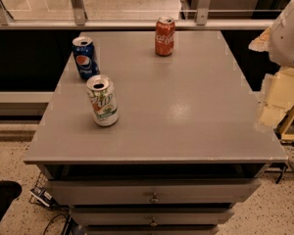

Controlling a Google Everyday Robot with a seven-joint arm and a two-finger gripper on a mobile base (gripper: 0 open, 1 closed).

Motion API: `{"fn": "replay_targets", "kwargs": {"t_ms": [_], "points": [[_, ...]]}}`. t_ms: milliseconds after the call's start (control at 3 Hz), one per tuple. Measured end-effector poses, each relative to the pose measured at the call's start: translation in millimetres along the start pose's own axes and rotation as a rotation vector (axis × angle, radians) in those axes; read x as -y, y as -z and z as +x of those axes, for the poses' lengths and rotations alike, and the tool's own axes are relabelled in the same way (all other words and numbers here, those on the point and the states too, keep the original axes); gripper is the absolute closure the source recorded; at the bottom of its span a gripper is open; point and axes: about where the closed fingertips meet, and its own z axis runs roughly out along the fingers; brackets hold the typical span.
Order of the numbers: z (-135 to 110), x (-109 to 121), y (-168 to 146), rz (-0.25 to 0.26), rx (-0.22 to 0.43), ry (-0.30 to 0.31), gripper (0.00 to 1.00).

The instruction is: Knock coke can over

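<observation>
The red coke can (164,35) stands upright near the far edge of the grey table top (186,106), a little right of the middle. My arm comes in at the right edge of the view, with its white casing (289,31) at the top. My gripper (273,104) hangs below the casing, past the table's right edge. It is well to the right of the coke can and nearer to me, and it touches nothing.
A blue Pepsi can (85,58) stands upright at the far left. A white-and-green can (102,101) stands upright in front of it. The table has drawers (153,195) below. A metal railing (137,18) runs behind the table. Cables lie on the floor at lower left.
</observation>
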Motion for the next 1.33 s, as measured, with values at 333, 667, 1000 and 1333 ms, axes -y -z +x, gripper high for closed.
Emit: {"fn": "replay_targets", "kwargs": {"t_ms": [333, 667, 1000, 1333], "points": [[0.0, 0.0, 0.0, 0.000, 0.000, 0.000, 0.00], [7.8, 34.6, -9.0, 0.062, 0.040, -0.080, 0.00], [16.7, 76.0, -33.7, 0.122, 0.160, -0.210, 0.00], [13.8, 105.6, -62.4, 0.164, 0.361, -0.313, 0.00]]}}
